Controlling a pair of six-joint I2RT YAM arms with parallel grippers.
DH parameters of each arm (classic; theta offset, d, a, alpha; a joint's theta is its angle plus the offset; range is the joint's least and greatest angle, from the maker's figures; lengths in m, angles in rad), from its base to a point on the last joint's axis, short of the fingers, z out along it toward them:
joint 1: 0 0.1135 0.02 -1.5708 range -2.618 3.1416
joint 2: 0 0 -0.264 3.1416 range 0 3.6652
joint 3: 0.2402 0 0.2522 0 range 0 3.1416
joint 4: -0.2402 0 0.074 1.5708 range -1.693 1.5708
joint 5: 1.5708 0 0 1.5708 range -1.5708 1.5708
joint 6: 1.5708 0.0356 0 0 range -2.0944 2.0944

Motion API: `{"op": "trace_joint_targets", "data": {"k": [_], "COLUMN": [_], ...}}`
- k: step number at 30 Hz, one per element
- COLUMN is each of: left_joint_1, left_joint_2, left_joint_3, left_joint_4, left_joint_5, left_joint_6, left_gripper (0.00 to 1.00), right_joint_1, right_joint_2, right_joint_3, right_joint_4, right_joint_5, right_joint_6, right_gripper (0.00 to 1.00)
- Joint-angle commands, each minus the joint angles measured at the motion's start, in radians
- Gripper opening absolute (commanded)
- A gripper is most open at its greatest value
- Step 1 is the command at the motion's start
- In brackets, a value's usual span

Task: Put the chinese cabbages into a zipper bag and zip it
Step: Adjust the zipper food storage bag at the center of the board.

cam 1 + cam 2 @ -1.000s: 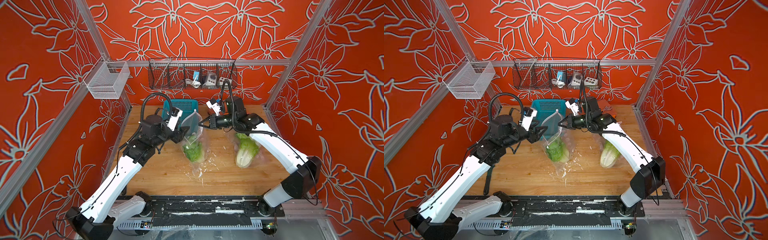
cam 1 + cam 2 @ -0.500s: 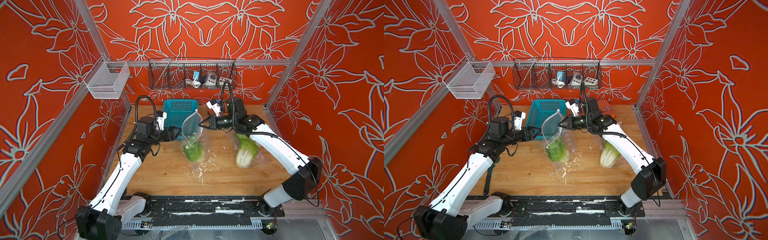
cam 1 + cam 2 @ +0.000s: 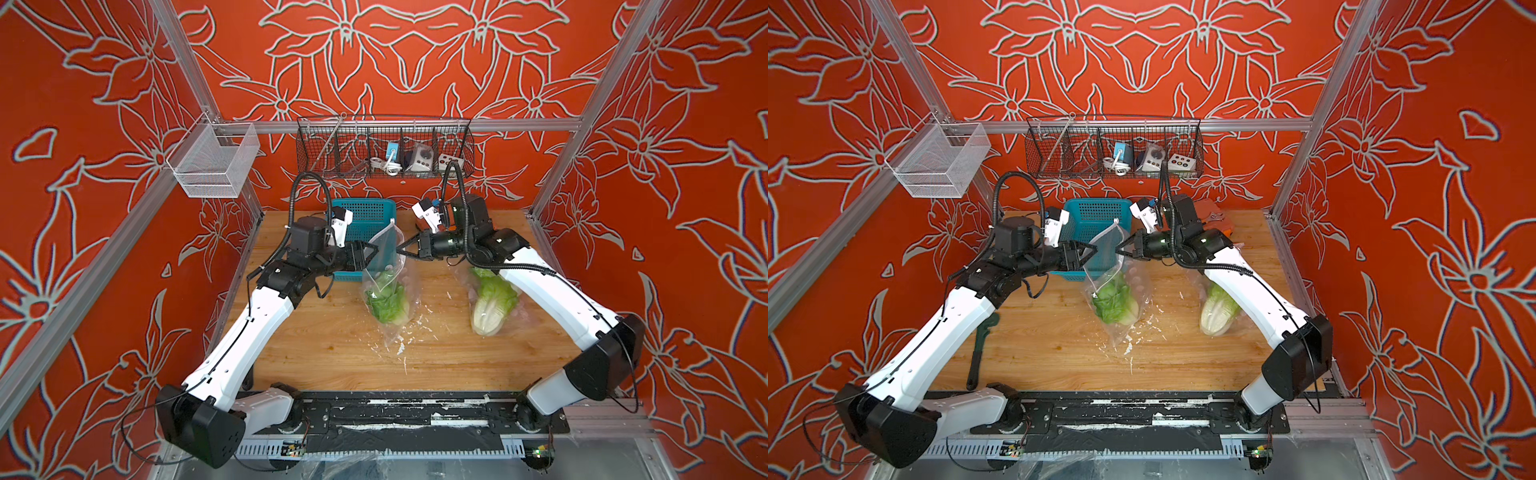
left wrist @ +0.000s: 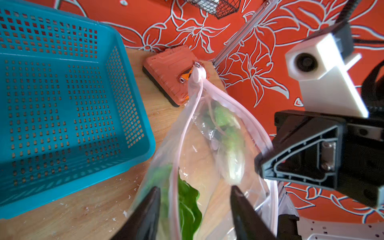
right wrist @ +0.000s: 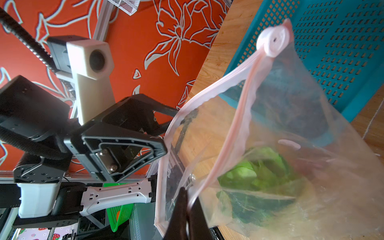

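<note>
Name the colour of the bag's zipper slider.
Pale pink; the slider shows best in the right wrist view.

The bag (image 3: pixel 386 266), clear with a pink zipper strip, is standing upright near the middle of the desk (image 3: pixel 332 353). Its bottom is resting on the wood and its mouth is gaping open. The slider (image 4: pixel 198 73) is sitting at one end of the strip. The right pincer (image 5: pixel 184 193) is pinching the rim and holding it up. One cabbage (image 3: pixel 388 305) is sitting inside, white base down, green leaves facing the mouth. A second cabbage (image 3: pixel 490 307) is lying on its side, well apart to the right. Its white base is pointing at the desk's front edge and its leafy end is partly hidden.
</note>
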Motion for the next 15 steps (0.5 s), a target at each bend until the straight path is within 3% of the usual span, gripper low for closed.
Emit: {"op": "trace_joint_targets", "data": {"k": [1,3,15], "left_joint_1": [-0.047,-0.058,-0.145], "left_joint_2": [0.017,0.012,-0.160], "left_joint_3": [0.071,0.090,-0.010], "left_joint_4": [-0.077,-0.095,0.181], "left_joint_5": [-0.071,-0.047,0.066], "left_joint_6": [0.059,0.041,-0.248], "left_gripper": [0.21,0.01,0.00], "right_joint_1": [0.006,0.006,0.006], "right_joint_2": [-0.001,0.000,0.038], "right_joint_3": [0.057,0.083,0.242], "right_joint_4": [-0.050,-0.097,-0.253], "right_joint_5": [0.019,0.020,-0.036], "right_joint_6": [-0.031,-0.061,-0.182], "right_gripper": [0.00,0.00,0.00]}}
